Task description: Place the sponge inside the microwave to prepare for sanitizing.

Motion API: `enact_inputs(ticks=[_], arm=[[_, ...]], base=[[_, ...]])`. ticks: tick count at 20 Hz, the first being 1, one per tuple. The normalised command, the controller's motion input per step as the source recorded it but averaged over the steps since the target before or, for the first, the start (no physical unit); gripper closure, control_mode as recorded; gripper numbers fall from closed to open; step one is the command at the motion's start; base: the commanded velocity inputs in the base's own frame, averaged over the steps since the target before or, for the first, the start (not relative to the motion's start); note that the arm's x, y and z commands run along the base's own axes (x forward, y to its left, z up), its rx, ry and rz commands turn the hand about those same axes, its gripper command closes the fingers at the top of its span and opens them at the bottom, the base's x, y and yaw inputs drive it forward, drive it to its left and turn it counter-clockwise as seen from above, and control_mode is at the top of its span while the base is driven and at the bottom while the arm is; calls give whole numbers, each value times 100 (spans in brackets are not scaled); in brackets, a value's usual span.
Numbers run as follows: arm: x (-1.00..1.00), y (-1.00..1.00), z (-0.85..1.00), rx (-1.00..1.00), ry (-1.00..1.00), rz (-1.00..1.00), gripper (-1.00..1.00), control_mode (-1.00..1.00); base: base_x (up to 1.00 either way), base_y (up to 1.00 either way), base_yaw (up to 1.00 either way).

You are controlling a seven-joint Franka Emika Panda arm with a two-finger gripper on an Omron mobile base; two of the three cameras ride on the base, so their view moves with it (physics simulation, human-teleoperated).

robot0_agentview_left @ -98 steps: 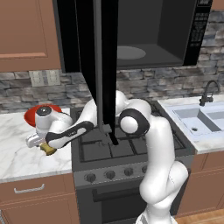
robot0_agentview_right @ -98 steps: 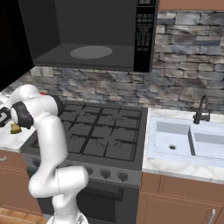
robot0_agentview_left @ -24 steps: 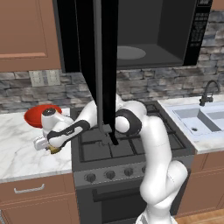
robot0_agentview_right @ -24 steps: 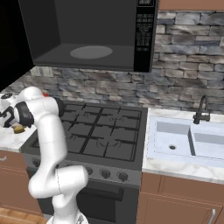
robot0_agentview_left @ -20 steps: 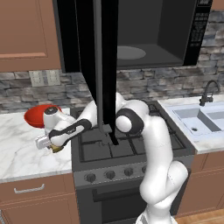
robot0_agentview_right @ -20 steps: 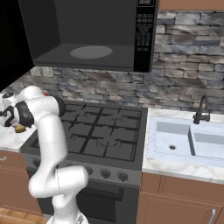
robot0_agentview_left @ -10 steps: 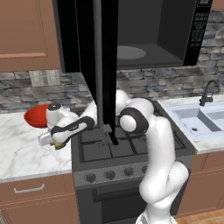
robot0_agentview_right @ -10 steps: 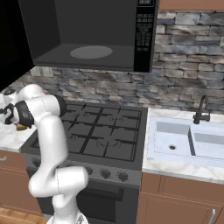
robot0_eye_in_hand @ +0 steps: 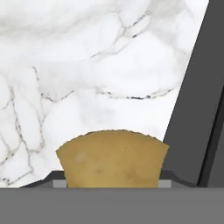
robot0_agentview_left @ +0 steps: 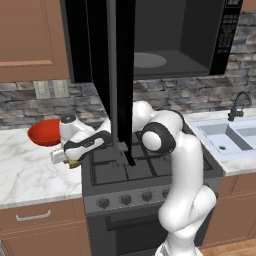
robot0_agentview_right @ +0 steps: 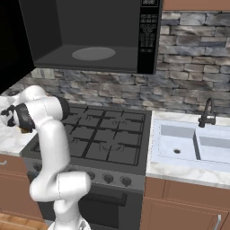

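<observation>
The sponge [robot0_eye_in_hand: 113, 158], a yellow-tan block, sits between my fingertips, and my gripper [robot0_eye_in_hand: 113, 182] is shut on it. From the left base camera the sponge [robot0_agentview_left: 74, 163] hangs a little above the marble counter [robot0_agentview_left: 30, 175], just left of the stove, in my gripper [robot0_agentview_left: 66, 159]. The black microwave [robot0_agentview_left: 170, 45] hangs above the stove with its tall door [robot0_agentview_left: 116, 75] swung open toward me. Its grey cavity and round plate [robot0_agentview_left: 148, 60] are open to view. The plate [robot0_agentview_right: 93, 53] also appears in the right base view. My gripper is well below the cavity and left of the door.
A red bowl [robot0_agentview_left: 44, 133] rests on the counter behind my hand. The black gas stove [robot0_agentview_left: 145, 162] lies under the microwave, and a sink [robot0_agentview_left: 227, 139] with a dark faucet is to the right. The open door's lower edge hangs in front of my arm.
My gripper has moved a little to the right toward the stove edge, carrying the sponge. The base and the microwave door have not moved.
</observation>
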Motion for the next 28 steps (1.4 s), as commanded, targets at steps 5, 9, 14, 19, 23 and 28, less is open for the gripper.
enact_inputs(ticks=[5, 9, 14, 19, 23, 28], arm=[[0, -36, 18, 0, 0, -3, 100, -100], [0, -38, 21, 0, 0, -3, 100, -100], [0, -38, 22, 0, 0, -4, 100, -100], [0, -46, 2, 0, 0, -5, 100, -100], [0, -54, 6, 0, 0, -5, 100, -100], [0, -61, 16, 0, 0, -7, 100, -100]], base=[[0, 0, 0], [0, 0, 0], [0, 0, 0], [0, 0, 0], [0, 0, 0], [0, 0, 0]])
